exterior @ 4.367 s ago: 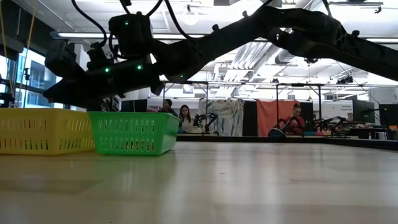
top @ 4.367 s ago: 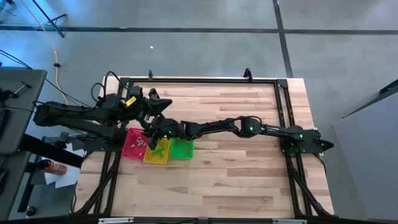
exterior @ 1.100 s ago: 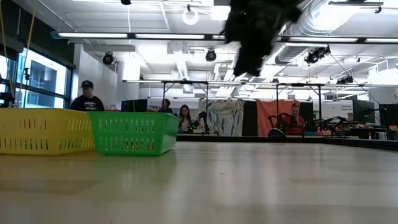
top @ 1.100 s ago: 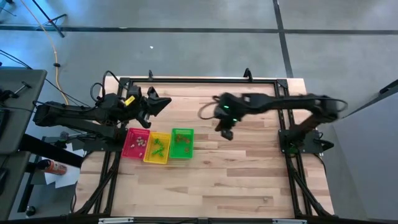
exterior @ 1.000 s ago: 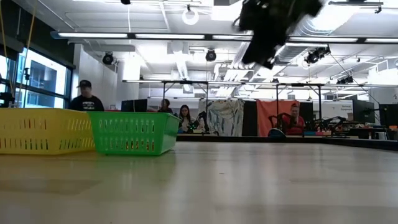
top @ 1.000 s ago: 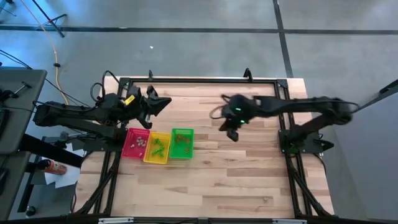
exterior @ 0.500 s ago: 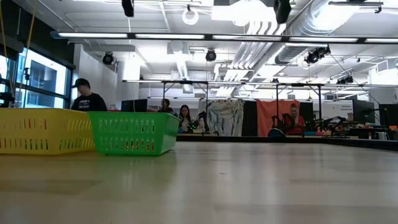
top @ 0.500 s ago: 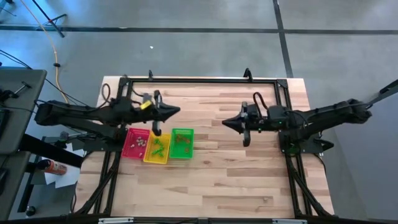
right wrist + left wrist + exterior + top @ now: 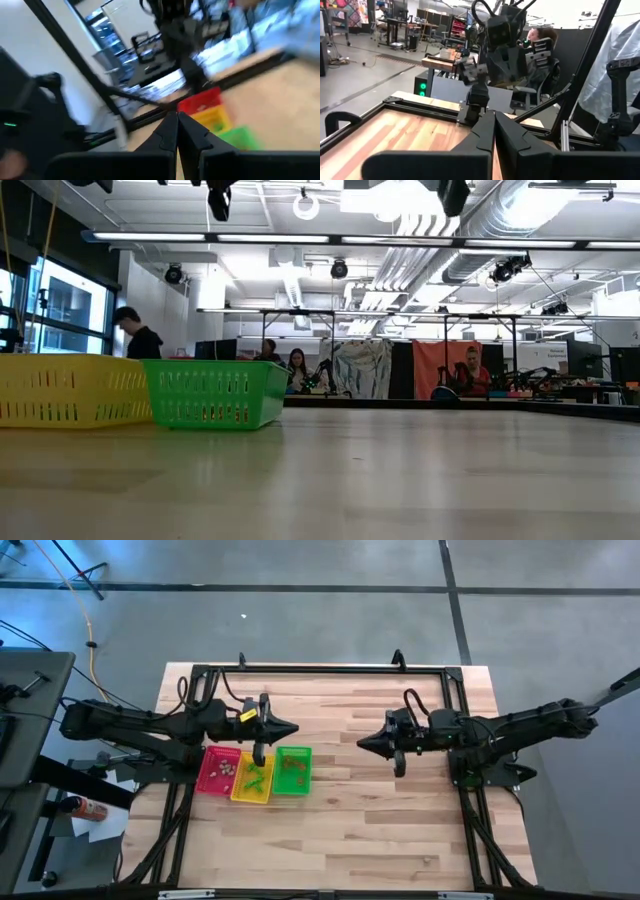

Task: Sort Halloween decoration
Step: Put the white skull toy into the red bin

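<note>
Since a few seconds back my right arm has pulled away from the trays; the right gripper [image 9: 364, 741] now hangs over bare wood, well apart from them, shut and empty. The left gripper [image 9: 291, 728], also shut on nothing, hangs high above the table near the green tray [image 9: 293, 769]. The trinkets [image 9: 252, 776] lie in the red [image 9: 213, 781], yellow [image 9: 242, 791] and green trays. I'd judge sorting finished; I'd park both arms slowly, clear of the trays.

We can see tiny green, orange and pale trinkets [image 9: 250, 772] in the three plastic trays, but they are too small to tell apart. In the low view the yellow slotted plastic tray [image 9: 60, 390] is cut off at the edge, and the tray walls hide what is inside. The right wrist view is blurry.
</note>
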